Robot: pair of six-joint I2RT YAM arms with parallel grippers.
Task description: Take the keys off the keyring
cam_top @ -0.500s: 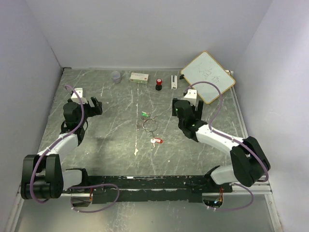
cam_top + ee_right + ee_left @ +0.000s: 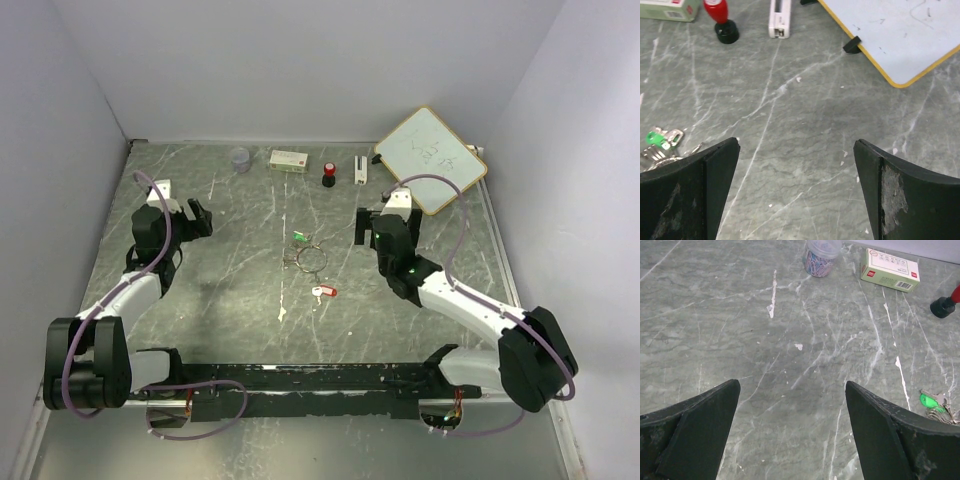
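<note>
White walls are closing in a grey-green marbled table (image 2: pixel 240 290), and we are working over it with two arms. Our left gripper (image 2: pixel 197 220) is hovering above the left side of the table, its jaws spread wide with nothing between them. Its wrist camera is looking past two dark fingers (image 2: pixel 700 430) at bare stone. Our right gripper (image 2: pixel 370 230) is hanging over the right side, jaws likewise wide apart and empty.

Between the two grippers, near the middle of the table, the keyring (image 2: pixel 310 258) is lying flat, well apart from both. The green key (image 2: pixel 298 237) is sitting at its far-left edge, touching the loops. The red key (image 2: pixel 325 292) is lying nearer to us, just beside the ring, and we cannot tell whether it is linked to it.

Along the far edge we are seeing a clear cup (image 2: pixel 240 158) of paper clips, a green-and-white box (image 2: pixel 289 159), a black knob (image 2: pixel 328 177) with a red top, a white bar (image 2: pixel 359 168) and a tilted whiteboard (image 2: pixel 430 155).
</note>
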